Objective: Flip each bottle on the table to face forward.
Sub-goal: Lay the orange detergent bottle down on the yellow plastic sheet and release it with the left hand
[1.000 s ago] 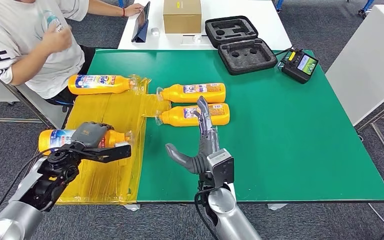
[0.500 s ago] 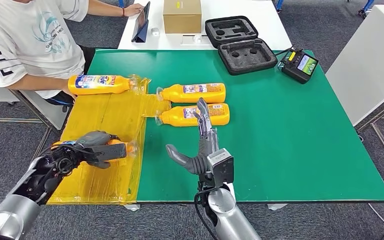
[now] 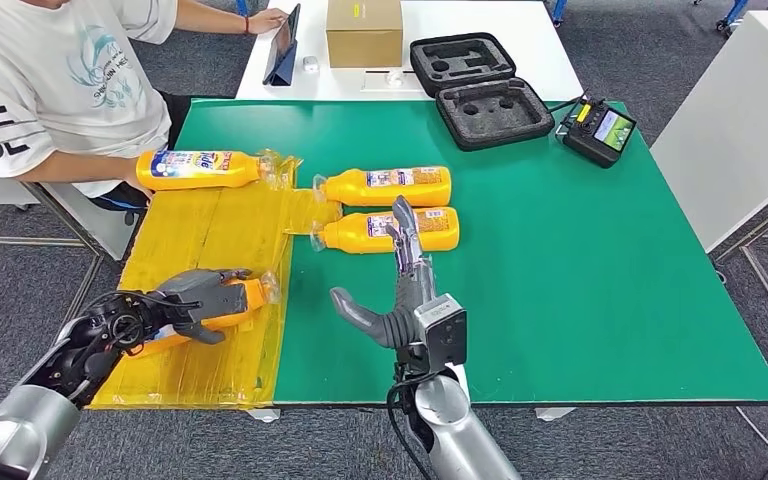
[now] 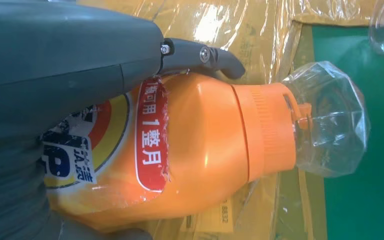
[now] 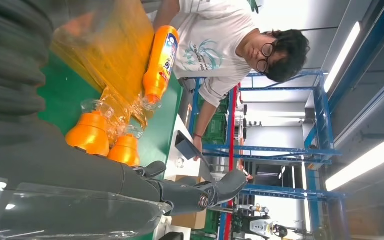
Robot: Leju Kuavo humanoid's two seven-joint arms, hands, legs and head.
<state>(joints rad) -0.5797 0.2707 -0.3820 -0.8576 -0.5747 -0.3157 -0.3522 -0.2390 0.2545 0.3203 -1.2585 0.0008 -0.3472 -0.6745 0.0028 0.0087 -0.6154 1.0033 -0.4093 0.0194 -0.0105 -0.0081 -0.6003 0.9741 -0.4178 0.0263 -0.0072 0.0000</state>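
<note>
My left hand (image 3: 192, 299) grips an orange bottle (image 3: 248, 296) that lies on the yellow plastic sheet (image 3: 220, 225) at the front left. The left wrist view shows this bottle (image 4: 205, 150) close up, with its clear cap (image 4: 330, 120) beyond my left hand (image 4: 55, 60). A second bottle (image 3: 195, 168) lies at the sheet's far end. Two more bottles (image 3: 385, 186) (image 3: 360, 233) lie side by side on the green table (image 3: 580, 280), caps toward the sheet. My right hand (image 3: 400, 290) is open, its fingers stretched out toward the nearer of these; it does not touch the bottle.
A person (image 3: 50, 90) sits at the table's far left corner, arm close to the far bottle. A black foam case (image 3: 480, 85) and a controller (image 3: 600, 130) lie at the back right. A cardboard box (image 3: 364, 30) and a tablet (image 3: 285, 45) stand on the white table behind.
My left hand has turned with its bottle; the label no longer faces up. The person's raised arm has come down. My right hand has barely moved.
</note>
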